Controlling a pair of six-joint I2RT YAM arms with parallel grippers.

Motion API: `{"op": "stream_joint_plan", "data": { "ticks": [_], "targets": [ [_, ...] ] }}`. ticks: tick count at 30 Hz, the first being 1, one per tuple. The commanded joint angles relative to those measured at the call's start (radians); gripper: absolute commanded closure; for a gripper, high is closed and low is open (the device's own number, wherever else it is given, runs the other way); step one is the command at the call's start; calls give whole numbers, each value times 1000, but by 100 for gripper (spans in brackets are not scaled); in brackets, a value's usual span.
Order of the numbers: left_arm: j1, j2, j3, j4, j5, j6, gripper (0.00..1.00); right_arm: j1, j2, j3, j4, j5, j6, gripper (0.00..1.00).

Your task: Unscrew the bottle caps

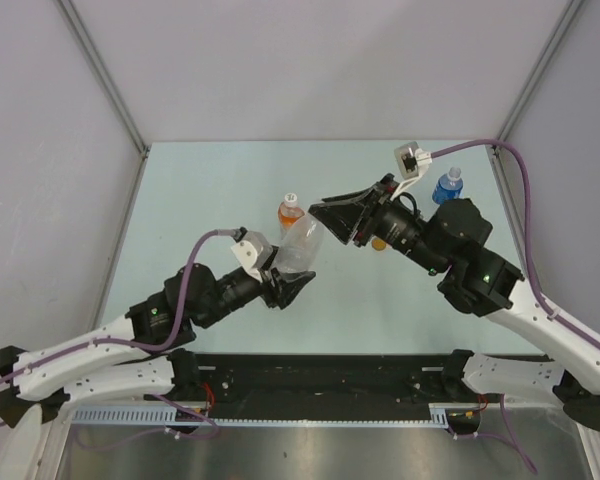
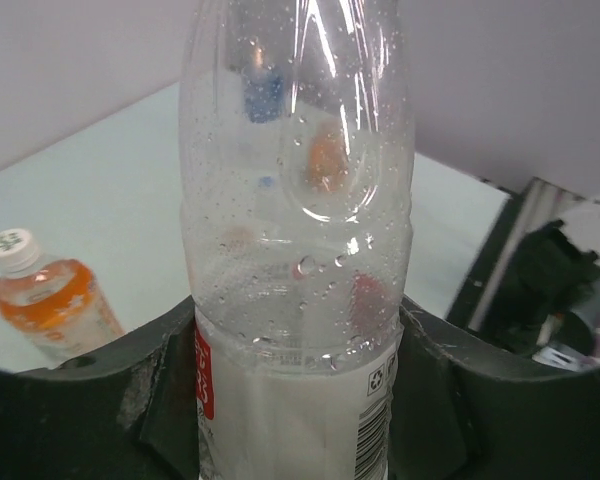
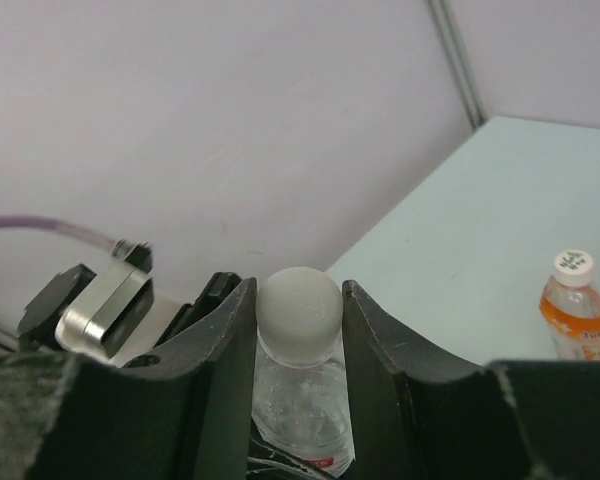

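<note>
My left gripper point(image 1: 288, 284) is shut on the lower body of a clear bottle point(image 1: 301, 248), held off the table and tilted to the upper right. In the left wrist view the bottle point(image 2: 295, 230) fills the middle, with the jaws pressed on both sides of its white label. My right gripper point(image 3: 298, 298) is shut on this bottle's white cap point(image 3: 298, 310), a finger touching each side. In the top view the right gripper point(image 1: 332, 216) covers the cap. An orange-drink bottle point(image 1: 290, 213) with a white cap point(image 1: 290, 199) stands just behind; it also shows in both wrist views point(image 2: 52, 308) point(image 3: 577, 318).
A small blue bottle point(image 1: 447, 186) stands at the far right near the wall. A small orange thing point(image 1: 378, 243) lies on the table under my right arm. Pale walls close the table point(image 1: 200, 190) on three sides. The left wrist camera block point(image 3: 98, 305) sits left of the bottle.
</note>
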Motion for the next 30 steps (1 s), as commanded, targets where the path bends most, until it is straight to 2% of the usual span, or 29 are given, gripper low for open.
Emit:
{"op": "stream_joint_plan", "data": {
  "ticks": [1,2,5,6,12,23,30],
  "targets": [
    [85,-38,105,34,509,-77,100,-54,-33,-55,83,-189,-44,100],
    [104,-33,110,35,622,-91,100,-57,-40,-61,114,-239,-56,100],
    [164,-18,128,46,764,-147,100,-70,-59,-82,163,-362,-96,100],
    [176,-10,129,52,854,-177,100,-74,-62,-82,177,-397,-110,100],
    [237,60,136,184,1123,-303,100,-108,-63,-87,238,-690,-136,100],
    [247,181,157,446,1421,-452,100,-153,-45,-87,301,-1123,-130,100],
    [248,286,177,658,1536,-600,100,-156,-36,-87,304,-1286,-165,100]
  ]
}}
